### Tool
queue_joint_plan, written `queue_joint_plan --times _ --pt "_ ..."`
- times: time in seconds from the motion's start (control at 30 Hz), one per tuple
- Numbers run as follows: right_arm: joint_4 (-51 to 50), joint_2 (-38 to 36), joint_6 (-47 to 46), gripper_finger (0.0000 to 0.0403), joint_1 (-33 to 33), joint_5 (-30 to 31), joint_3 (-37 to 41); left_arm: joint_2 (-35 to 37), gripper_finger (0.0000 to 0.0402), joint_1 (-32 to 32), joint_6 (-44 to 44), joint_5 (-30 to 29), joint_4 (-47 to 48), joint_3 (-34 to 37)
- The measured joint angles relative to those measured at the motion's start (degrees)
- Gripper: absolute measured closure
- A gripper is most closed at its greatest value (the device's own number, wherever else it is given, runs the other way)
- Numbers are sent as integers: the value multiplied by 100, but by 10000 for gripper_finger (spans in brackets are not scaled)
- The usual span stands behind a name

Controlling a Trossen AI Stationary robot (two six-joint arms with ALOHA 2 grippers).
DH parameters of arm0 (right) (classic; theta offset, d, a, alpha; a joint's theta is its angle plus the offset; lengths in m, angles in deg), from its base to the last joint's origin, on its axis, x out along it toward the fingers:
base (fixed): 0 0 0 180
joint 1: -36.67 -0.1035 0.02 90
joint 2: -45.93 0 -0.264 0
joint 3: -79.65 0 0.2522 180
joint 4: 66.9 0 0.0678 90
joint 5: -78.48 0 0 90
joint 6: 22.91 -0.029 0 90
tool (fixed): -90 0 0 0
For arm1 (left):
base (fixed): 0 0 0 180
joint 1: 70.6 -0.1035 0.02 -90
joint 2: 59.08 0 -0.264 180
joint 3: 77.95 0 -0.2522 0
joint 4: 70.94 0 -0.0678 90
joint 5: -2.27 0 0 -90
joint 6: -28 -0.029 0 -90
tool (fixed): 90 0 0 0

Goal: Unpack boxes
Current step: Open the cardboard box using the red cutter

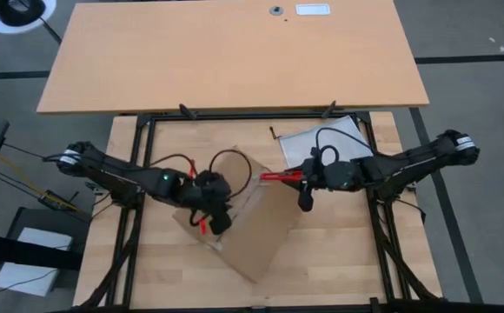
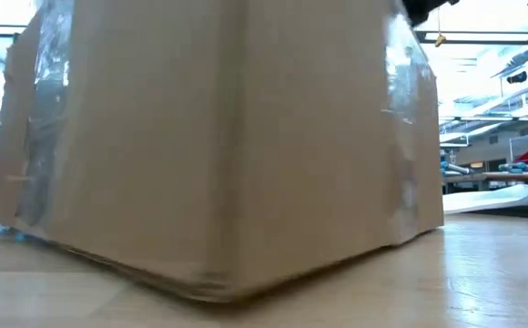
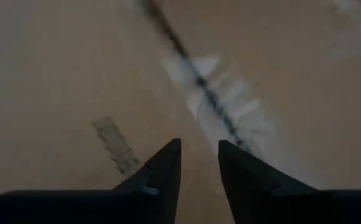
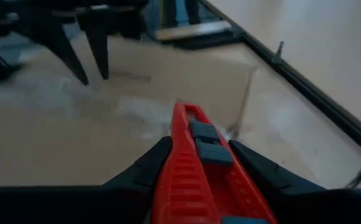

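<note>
Showing plain brown on the carton [image 1: 252,222], with glossy clear tape strips [image 2: 405,137] and a small dark smudged logo [image 3: 114,144]. Gleaming bright red on the box cutter [image 4: 196,168], grey on its slider. Looking black on both grippers' fingers [image 3: 162,174].

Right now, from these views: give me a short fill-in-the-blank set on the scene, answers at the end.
1. The right gripper is shut on a ____ box cutter.
2. The cutter's tip points toward the cardboard ____ in the middle of the table.
3. The left gripper hangs over the carton with nothing between its ____.
4. Clear ____ runs down the carton's sides in the low view.

Missing words: red; carton; fingers; tape
</note>
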Motion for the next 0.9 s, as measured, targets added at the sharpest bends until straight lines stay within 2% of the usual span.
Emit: queue_joint_plan --times 0.1,0.2,0.3,0.43,0.53,0.63,0.7,0.9 --pt "37 -151 13 266 -66 -281 -219 11 285 -37 -225 -303 527 -530" --pt "-6 -284 -265 263 -292 -716 -257 11 285 -82 -472 -676 926 -760" --pt "-220 -329 -706 262 -609 -967 -236 11 285 -163 -691 -864 1377 -743" --pt "-306 -91 -914 266 -967 -1208 -18 10 285 -278 -936 -904 1483 -311" --pt "101 147 -960 266 -1134 -736 80 12 285 -273 -913 -767 1471 -32" --pt "521 381 -712 265 -1208 -82 216 13 285 -148 -552 -298 1323 197" --pt "548 543 -530 265 -1216 296 284 22 285 -10 -224 -223 1295 258" --pt "752 954 189 266 -998 615 312 28 285 575 785 -213 1265 307"
